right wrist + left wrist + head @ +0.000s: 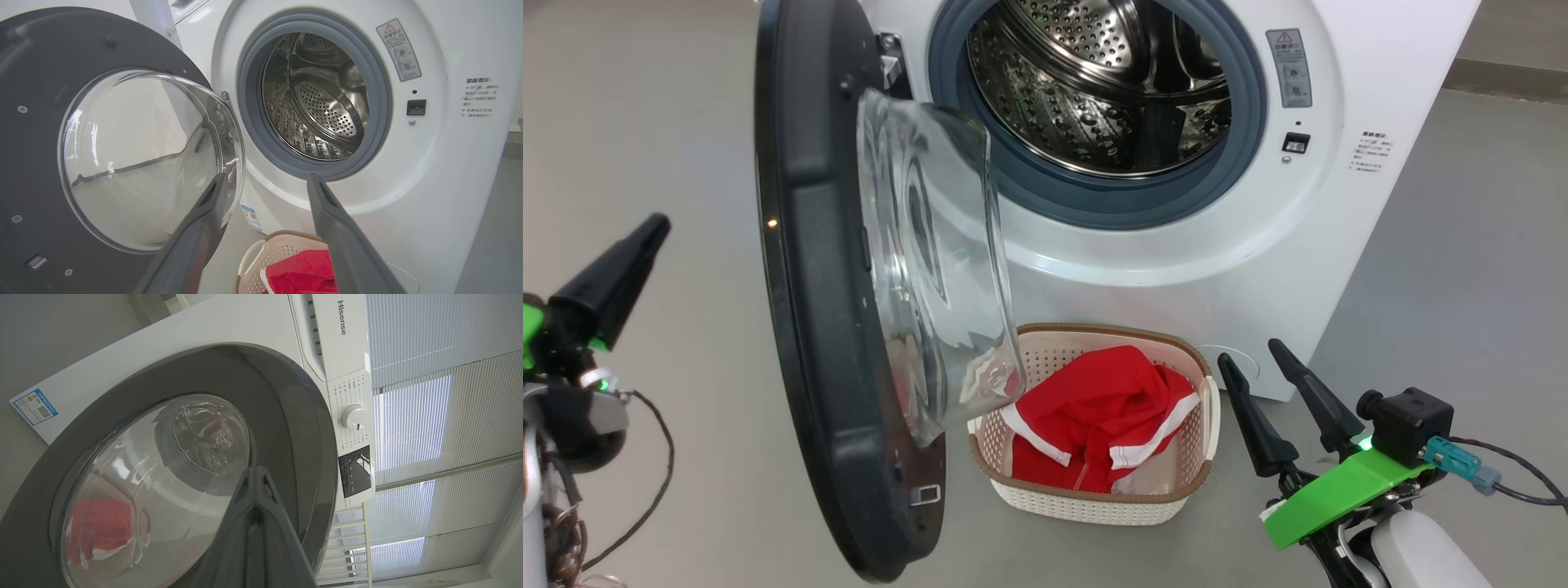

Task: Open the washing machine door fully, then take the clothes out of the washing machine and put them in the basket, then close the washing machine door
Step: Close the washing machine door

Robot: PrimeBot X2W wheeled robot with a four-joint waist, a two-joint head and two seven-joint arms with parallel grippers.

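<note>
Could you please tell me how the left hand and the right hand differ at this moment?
The left hand is shut, fingers pressed together; the right hand is open, fingers spread. The left hand is on the outer side of the washing machine door, pointing toward it; the right hand is beside the basket, facing the washing machine. Both are empty and have dark fingers.

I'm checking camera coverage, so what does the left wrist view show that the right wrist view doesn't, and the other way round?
Left wrist view: the dial, the display and window blinds. Right wrist view: the open drum and the basket. Both: the door, the washer and the red clothes, which the left wrist sees through the door glass.
</note>
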